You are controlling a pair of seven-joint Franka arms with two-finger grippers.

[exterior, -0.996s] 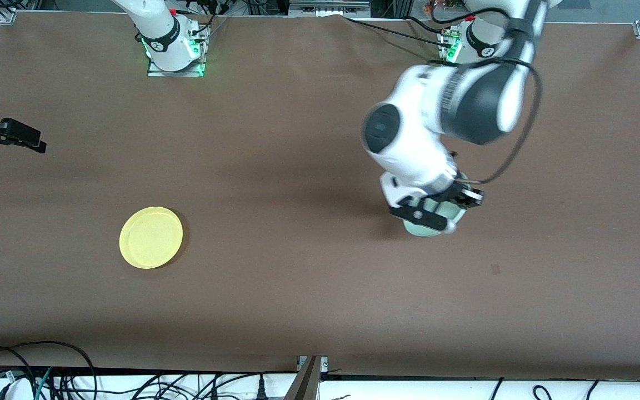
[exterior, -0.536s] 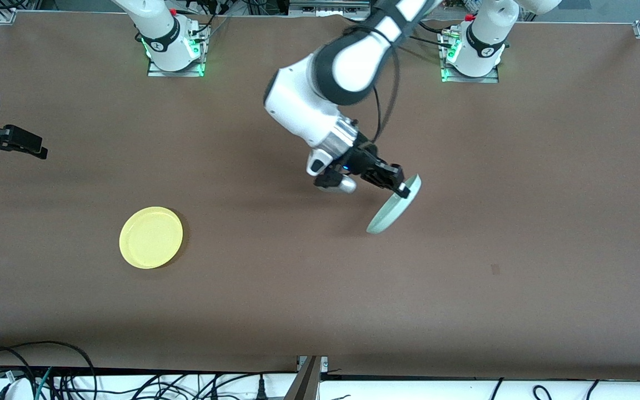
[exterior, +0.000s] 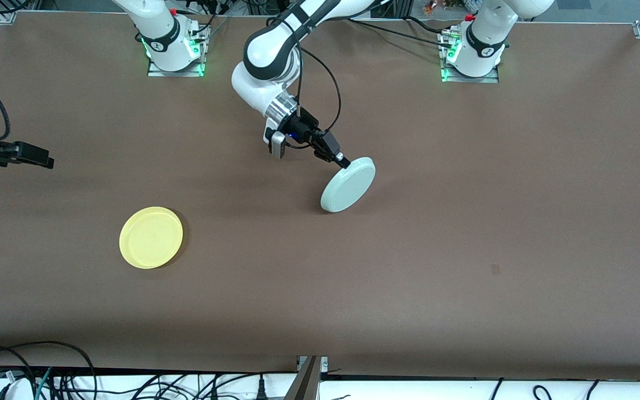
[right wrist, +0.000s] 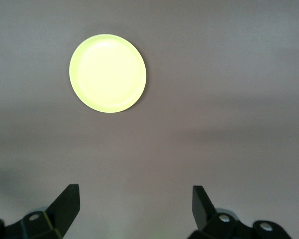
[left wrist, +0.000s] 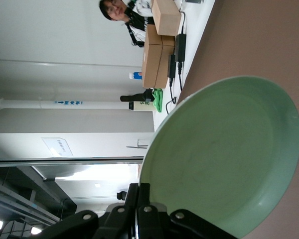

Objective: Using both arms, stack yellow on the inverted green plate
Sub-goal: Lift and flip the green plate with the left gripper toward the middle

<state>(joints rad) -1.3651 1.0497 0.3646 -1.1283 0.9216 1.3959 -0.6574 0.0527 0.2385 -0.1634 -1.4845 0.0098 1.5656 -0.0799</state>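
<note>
So the left gripper (exterior: 343, 161) is clamped tight on the rim of the pale mint-green plate (exterior: 348, 184), which hangs tilted over the middle of the table (exterior: 464, 266), its underside turned up toward the front camera; in the left wrist view the hollow eating side (left wrist: 224, 159) faces the wrist instead. I'd guess that edge pinch is deliberate, since grabbing the rim lets the wrist roll the plate over so it can go down upside down as a base. Whether its low edge already touches the table I can't tell. The yellow plate (exterior: 151, 237) sits flat and right side up toward the right arm's end of the table, nearer the front camera than the green one and well apart from it, untouched. The right gripper (exterior: 31, 155) hangs out at that end, over the table's edge, jaws spread wide with nothing between them, and its wrist view looks down at the yellow plate (right wrist: 107, 72), so it looks already on its way down and in to grab it.
</note>
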